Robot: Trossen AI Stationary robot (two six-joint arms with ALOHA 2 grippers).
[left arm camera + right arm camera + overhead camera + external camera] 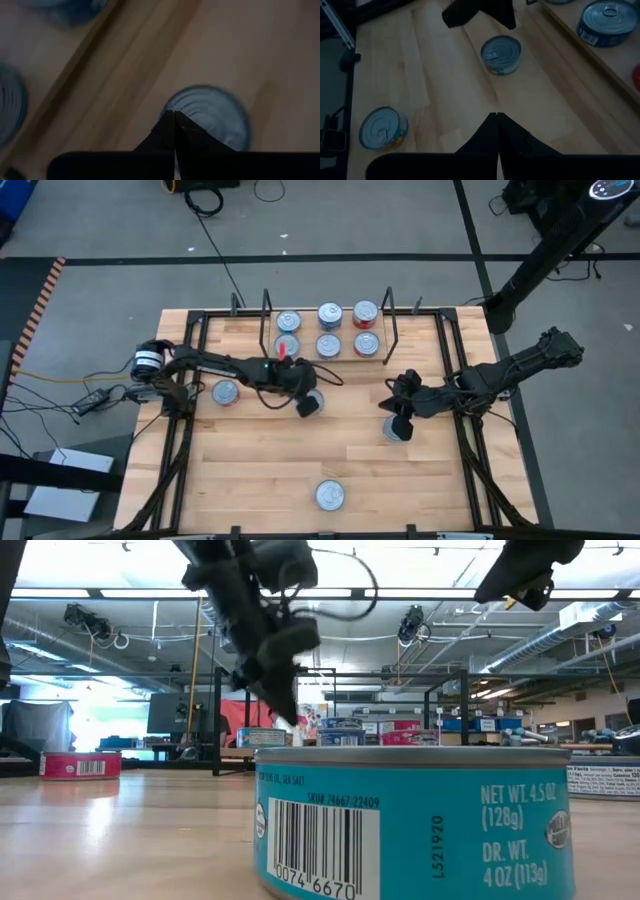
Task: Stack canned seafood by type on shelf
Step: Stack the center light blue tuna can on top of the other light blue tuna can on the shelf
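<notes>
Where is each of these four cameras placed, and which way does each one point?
High: above, looking straight down at the table, shelf, both arms.
Low: at tabletop height, facing a blue tin; left hand hangs above.
Left wrist: looks past the shut left hand onto a tin.
Right wrist: past the shut right hand across the table.
The tin below the left hand also shows in the right wrist view.

The light wooden table (280, 470) has black frame rails (180, 450) running along its sides. It stands on a grey floor (100, 220) crossed by dark lines. Black cables (215, 200) lie coiled on the floor beyond the far edge, and more cables (60, 405) trail off beside the table's left side. A strip with orange and black stripes (42, 298) runs along the floor there. In the low view, a workshop with ceiling lights (90, 592) and pipes (560, 635) lies behind.
</notes>
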